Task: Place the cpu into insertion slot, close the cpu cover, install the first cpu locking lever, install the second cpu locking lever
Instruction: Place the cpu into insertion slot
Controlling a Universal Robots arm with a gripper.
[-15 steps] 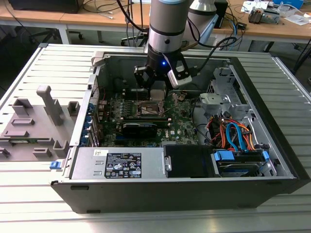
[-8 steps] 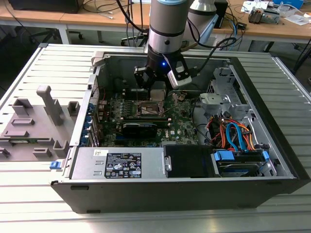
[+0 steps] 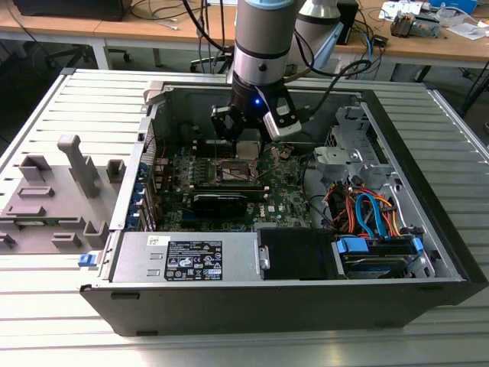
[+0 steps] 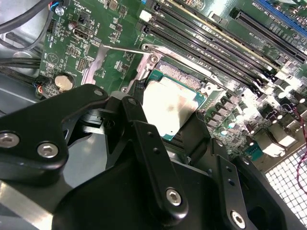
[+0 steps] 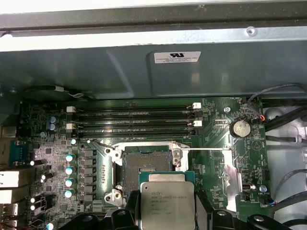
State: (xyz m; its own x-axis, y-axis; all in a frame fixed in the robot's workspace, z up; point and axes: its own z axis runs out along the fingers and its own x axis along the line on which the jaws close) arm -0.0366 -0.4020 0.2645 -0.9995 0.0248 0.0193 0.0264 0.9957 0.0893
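The jaws grip the cpu [image 5: 167, 203] by its edges, just over the open insertion slot [image 5: 146, 163] (the cpu cover [image 4: 92, 67] lies flipped back beside it).

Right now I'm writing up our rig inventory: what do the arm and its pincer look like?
The arm is a silver-grey cylinder ending in a black wrist with a blue light. The pincer is black, with jointed link fingers fastened by silver screws.
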